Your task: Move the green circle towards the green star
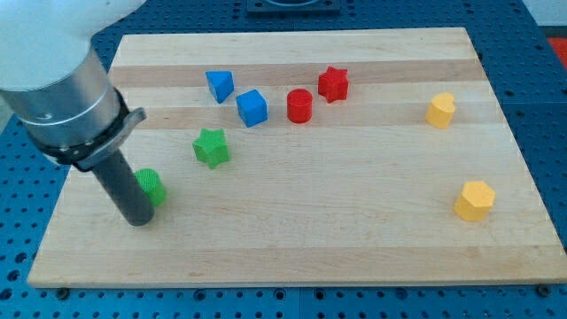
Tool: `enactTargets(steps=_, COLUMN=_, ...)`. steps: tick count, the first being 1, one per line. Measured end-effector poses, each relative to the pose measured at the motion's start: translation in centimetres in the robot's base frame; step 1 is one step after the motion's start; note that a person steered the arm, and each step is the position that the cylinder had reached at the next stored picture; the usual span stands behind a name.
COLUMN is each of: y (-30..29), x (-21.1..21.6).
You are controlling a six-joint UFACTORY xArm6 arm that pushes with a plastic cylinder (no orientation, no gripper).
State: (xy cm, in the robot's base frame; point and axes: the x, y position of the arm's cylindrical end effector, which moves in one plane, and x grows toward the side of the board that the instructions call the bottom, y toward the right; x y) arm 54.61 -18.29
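Observation:
The green circle [152,186] lies near the board's left edge, partly hidden behind my rod. My tip [138,221] rests on the board just below and left of the green circle, touching or nearly touching it. The green star [212,147] lies up and to the right of the circle, a short gap away.
A blue triangle [220,85], a blue cube [252,107], a red circle [299,105] and a red star [333,84] sit in the upper middle. A yellow heart-like block [440,111] and a yellow hexagon [474,200] lie at the right. The wooden board [354,239] rests on a blue perforated table.

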Motion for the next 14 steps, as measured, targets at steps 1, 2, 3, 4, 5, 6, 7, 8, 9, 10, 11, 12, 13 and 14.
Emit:
enactTargets(steps=1, y=0.2, x=0.0)
enactTargets(steps=2, y=0.2, x=-0.1)
enactTargets(steps=3, y=-2.4, x=-0.1)
enactTargets(steps=4, y=-4.3, x=-0.1)
enactTargets(steps=5, y=-3.7, x=-3.6)
enactTargets(steps=6, y=-3.7, x=-3.6)
enactTargets(steps=7, y=-3.6, x=-3.6)
enactTargets(steps=8, y=-1.2, x=-4.5)
enactTargets(steps=9, y=-0.6, x=-5.3)
enactTargets(steps=10, y=-0.3, x=-5.4)
enactTargets(steps=11, y=-0.3, x=-5.4)
enactTargets(steps=12, y=-0.2, x=-6.3)
enactTargets(steps=13, y=-0.2, x=-6.3)
enactTargets(steps=14, y=-2.5, x=-6.3)
